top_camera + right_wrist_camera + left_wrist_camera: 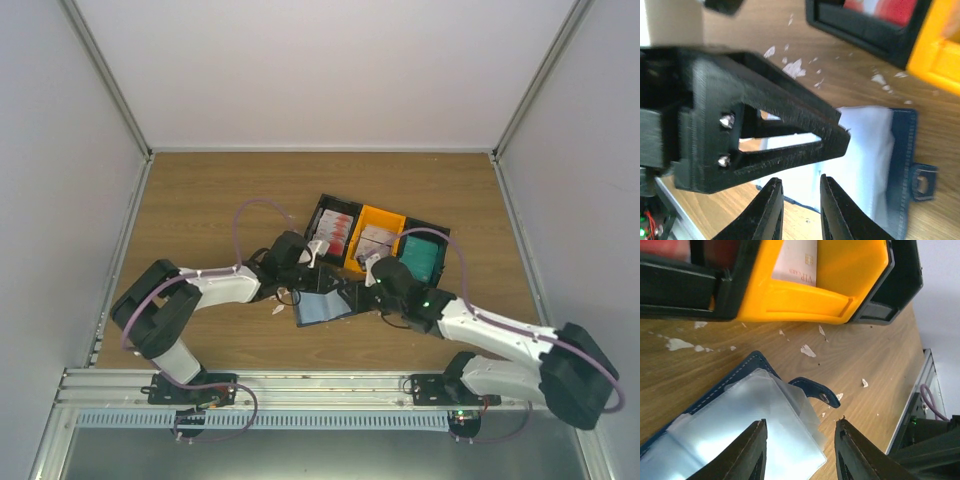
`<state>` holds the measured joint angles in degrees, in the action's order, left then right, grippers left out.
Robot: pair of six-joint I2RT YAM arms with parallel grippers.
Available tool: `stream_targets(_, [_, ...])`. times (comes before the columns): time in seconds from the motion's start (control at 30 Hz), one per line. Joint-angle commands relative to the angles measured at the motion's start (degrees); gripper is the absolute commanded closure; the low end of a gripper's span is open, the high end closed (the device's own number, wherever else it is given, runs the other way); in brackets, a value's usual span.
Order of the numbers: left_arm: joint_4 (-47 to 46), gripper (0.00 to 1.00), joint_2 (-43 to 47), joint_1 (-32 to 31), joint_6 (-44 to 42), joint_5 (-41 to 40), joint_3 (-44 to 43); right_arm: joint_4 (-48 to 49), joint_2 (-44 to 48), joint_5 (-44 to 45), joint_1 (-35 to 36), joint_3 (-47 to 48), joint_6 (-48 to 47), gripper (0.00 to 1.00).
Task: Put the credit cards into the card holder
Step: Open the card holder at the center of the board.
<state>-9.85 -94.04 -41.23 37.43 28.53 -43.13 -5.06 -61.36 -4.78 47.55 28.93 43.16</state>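
The card holder lies open on the wood, navy outside, pale blue-grey inside. In the left wrist view its clear sleeves fan out beside the snap strap. My left gripper is open and straddles the sleeves' corner, gripping nothing. My right gripper hovers over the holder's near edge, jaws a narrow gap apart with nothing between them; the left gripper's finger crosses in front of it. Credit cards lie in the black tray and the orange tray; several white credit cards show there.
Three trays stand in a row behind the holder: black, orange, and black with a teal insert. Torn white scraps litter the wood. Both grippers crowd together over the holder. White walls enclose the table.
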Motion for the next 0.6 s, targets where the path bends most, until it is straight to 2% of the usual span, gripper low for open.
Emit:
stream_targets(0.0, [3.6, 0.61, 5.8, -0.3, -2.2, -8.5, 1.5, 2.5, -7.1, -7.9, -0.1, 3.4, -4.8, 0.77])
stream_targets(0.17, [9.1, 0.58, 13.7, 0.7, -2.1, -18.0, 4.3, -3.2, -11.8, -4.9, -1.0, 9.2, -6.5, 0.75])
stream_targets(0.27, [12.5, 0.53, 17.8, 1.9, -1.9, -21.4, 5.0, -7.4, -12.0, -3.6, -4.4, 14.4, -11.2, 0.69])
stream_targets(0.43, [13.8, 0.47, 22.2, 3.8, 0.5, -25.1, 5.7, -15.0, -14.5, -3.2, -12.8, 23.5, -20.7, 0.54])
stream_targets(0.57, [12.3, 0.47, 22.4, 5.2, 0.1, -22.5, 6.5, -16.5, -15.6, -3.4, -16.5, 25.4, -23.4, 0.47])
